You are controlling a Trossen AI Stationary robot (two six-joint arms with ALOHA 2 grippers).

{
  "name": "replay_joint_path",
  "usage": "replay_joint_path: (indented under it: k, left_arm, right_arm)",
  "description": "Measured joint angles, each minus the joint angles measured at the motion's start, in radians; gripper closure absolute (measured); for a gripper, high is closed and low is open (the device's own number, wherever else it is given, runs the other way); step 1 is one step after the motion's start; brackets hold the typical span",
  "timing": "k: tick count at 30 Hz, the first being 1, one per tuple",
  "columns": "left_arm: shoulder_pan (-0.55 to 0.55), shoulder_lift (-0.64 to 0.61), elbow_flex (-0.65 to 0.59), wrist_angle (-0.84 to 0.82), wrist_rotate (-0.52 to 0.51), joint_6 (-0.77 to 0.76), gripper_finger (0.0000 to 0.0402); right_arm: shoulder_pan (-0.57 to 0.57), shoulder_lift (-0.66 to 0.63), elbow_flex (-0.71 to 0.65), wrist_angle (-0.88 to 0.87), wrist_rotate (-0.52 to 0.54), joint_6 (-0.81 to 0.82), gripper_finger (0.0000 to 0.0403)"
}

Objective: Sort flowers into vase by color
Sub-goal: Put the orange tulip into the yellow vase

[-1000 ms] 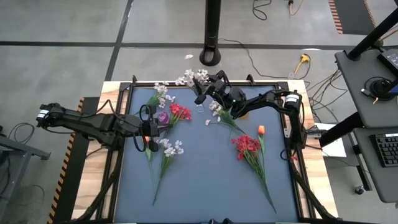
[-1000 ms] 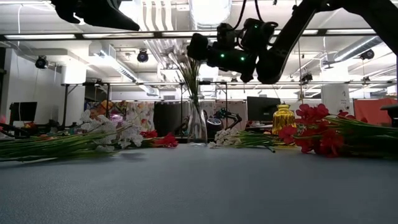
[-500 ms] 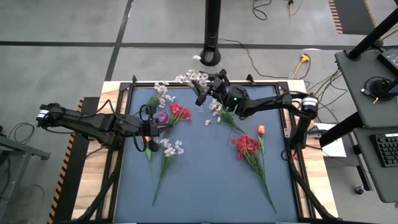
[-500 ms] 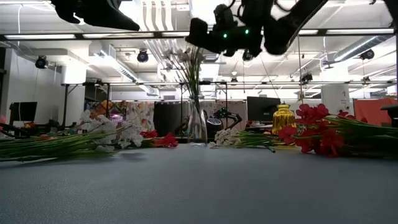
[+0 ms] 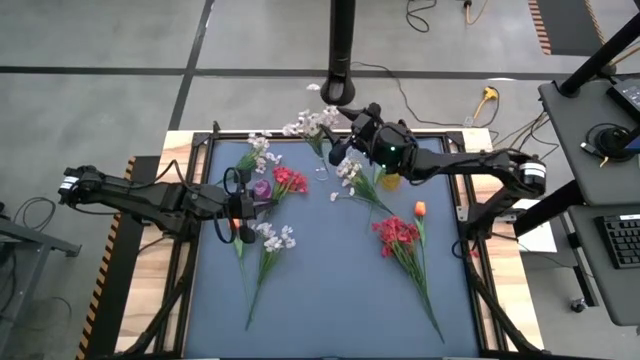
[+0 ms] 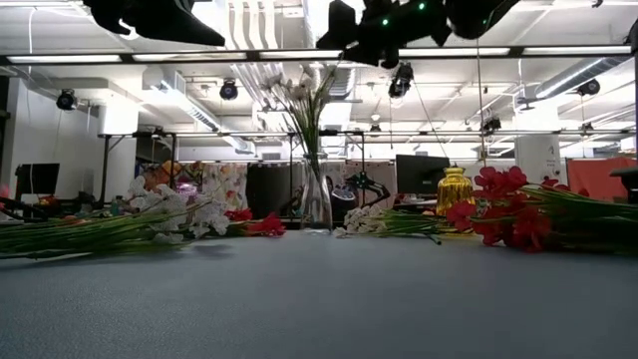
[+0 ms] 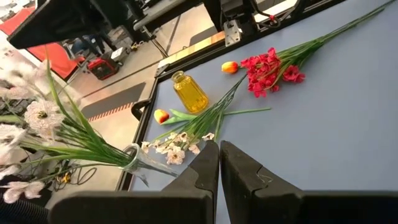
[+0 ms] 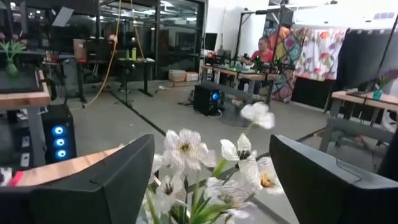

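Red sprays point(image 5: 398, 236) are lying nearest on the mat point(image 5: 330, 290). Farther back, the clear glass vase point(image 6: 317, 199) is holding 1 white spray point(image 6: 302, 95); the amber bottle point(image 7: 189, 92) is sitting beside it. Right gripper point(image 5: 343, 135) is hovering wide open above the blossoms; left gripper point(image 7: 219, 163) is sitting closed, empty.

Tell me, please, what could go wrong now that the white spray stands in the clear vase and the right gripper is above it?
The right gripper is open just above the white spray; pulling away could snag blossoms and drag the stems out. The clear vase looks narrow with tall stems, so a tug might tip it. The yellow vase stands close by and could be knocked too.
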Motion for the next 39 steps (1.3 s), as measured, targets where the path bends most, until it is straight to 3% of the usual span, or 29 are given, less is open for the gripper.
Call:
replay_joint_path:
  k: [10, 16, 22, 26, 33, 39]
  left_arm:
    - [0.000, 0.000, 0.000, 0.004, 0.000, 0.000, 0.0402]
    - [0.000, 0.000, 0.000, -0.001, -0.001, -0.026, 0.0402]
    - [-0.002, -0.009, 0.102, -0.265, -0.003, -0.285, 0.0402]
    - [-0.022, 0.000, 0.139, -0.288, -0.002, -0.444, 0.0402]
    - [-0.125, 0.053, 0.098, -0.213, -0.056, -0.602, 0.0402]
    - [-0.168, 0.130, 0.091, -0.103, -0.074, -0.641, 0.0402]
  right_arm:
    - [0.009, -0.041, 0.097, -0.189, -0.001, 0.007, 0.0057]
    - [0.029, -0.064, 0.213, -0.413, 0.002, 0.000, 0.0060]
    - [0.077, -0.081, 0.360, -0.782, 0.007, 0.038, 0.0062]
    - [0.129, -0.114, 0.405, -1.023, 0.058, 0.080, 0.0067]
    - [0.267, -0.215, 0.309, -1.228, 0.079, 0.216, 0.0072]
    - [0.439, -0.332, 0.090, -1.152, 0.085, 0.310, 0.0073]
